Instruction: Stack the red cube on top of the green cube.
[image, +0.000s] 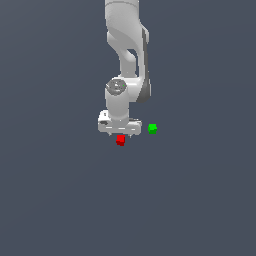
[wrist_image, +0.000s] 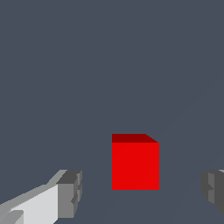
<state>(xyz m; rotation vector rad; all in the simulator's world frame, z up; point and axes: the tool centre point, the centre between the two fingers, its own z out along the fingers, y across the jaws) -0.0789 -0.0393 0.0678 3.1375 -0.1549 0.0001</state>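
Note:
The red cube (image: 120, 140) lies on the grey floor directly under my white gripper (image: 120, 135). In the wrist view the red cube (wrist_image: 135, 164) sits between the two grey fingertips (wrist_image: 71, 193), with clear gaps on both sides. The jaws stand wide apart and touch nothing. The green cube (image: 152, 128) rests on the floor a short way toward the exterior view's right of the gripper, apart from the red cube. It does not show in the wrist view.
The white arm (image: 127, 55) rises behind the gripper toward the top of the exterior view. Plain grey floor (image: 60, 200) surrounds both cubes.

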